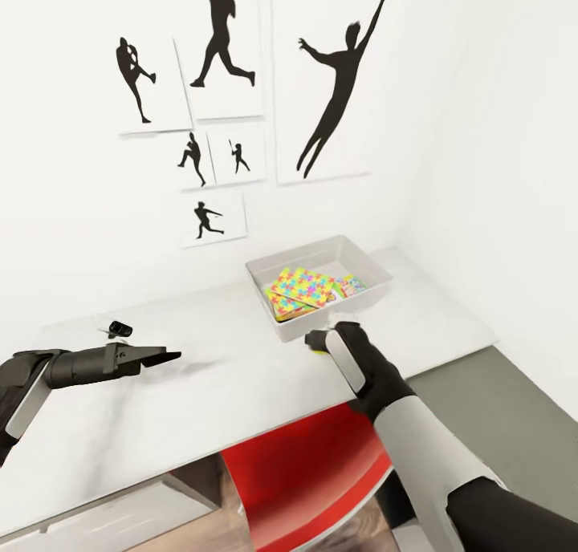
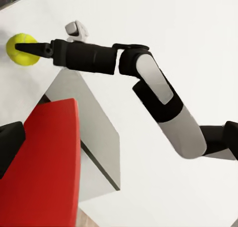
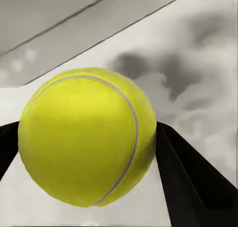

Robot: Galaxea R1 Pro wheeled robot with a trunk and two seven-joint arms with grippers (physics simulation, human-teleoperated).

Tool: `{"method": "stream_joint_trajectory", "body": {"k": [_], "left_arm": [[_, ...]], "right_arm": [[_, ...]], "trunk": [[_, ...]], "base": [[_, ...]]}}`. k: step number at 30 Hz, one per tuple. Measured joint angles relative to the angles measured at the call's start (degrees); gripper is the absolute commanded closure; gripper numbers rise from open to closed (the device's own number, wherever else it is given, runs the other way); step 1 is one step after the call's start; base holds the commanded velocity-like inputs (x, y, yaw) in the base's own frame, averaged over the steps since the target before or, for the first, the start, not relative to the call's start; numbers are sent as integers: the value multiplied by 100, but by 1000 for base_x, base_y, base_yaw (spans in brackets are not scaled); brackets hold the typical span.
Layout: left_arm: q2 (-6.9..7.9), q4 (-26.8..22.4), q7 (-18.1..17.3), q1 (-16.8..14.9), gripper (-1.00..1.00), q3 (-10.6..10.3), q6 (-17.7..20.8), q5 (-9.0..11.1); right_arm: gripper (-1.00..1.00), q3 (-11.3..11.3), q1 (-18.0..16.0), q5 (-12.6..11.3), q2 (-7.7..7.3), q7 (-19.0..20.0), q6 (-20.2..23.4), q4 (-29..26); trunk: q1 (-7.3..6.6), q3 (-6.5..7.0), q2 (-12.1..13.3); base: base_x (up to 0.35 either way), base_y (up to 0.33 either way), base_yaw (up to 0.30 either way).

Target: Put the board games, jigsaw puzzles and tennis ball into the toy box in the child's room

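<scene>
Grey toy box (image 1: 265,278) at the table's (image 1: 201,375) far right corner holds jigsaw puzzles (image 1: 303,288) and a board game (image 1: 351,285). We pinch the tennis ball (image 3: 87,138) in our right gripper (image 1: 319,341) beside its front wall; our left gripper's (image 1: 167,357) fingers look open, empty.

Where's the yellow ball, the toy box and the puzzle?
tennis ball (image 3: 87,138): right wrist view, its middle.
toy box (image 1: 309,326): head view, front wall.
jigsaw puzzle (image 1: 303,287): head view, its top face.
</scene>
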Motion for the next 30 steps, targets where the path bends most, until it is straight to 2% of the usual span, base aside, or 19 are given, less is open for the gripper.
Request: {"method": "stream_joint_trajectory", "body": {"k": [4,7,16,20,30], "left_arm": [[0,6,0,-1,-100,0,0,5],[0,6,0,0,-100,0,0,8],[0,7,0,-3,-100,0,0,6],[0,39,0,-1,-100,7,0,9],[5,42,0,0,-100,8,0,9]], "right_arm": [[100,-13,249,-7,-5,-7,641,-1052],[100,-25,317,-10,0,-15,963,-1463],[100,-65,341,-31,-6,-9,1234,-1668],[100,-59,339,-23,0,-9,1416,-2065],[100,-66,332,-21,0,-35,1418,-2098]], "trunk": [[0,37,0],[0,64,0],[1,121,1],[1,123,1],[1,123,1]], "base": [[0,-14,0],[0,-2,0],[0,0,0],[0,0,0],[0,0,0]]}}
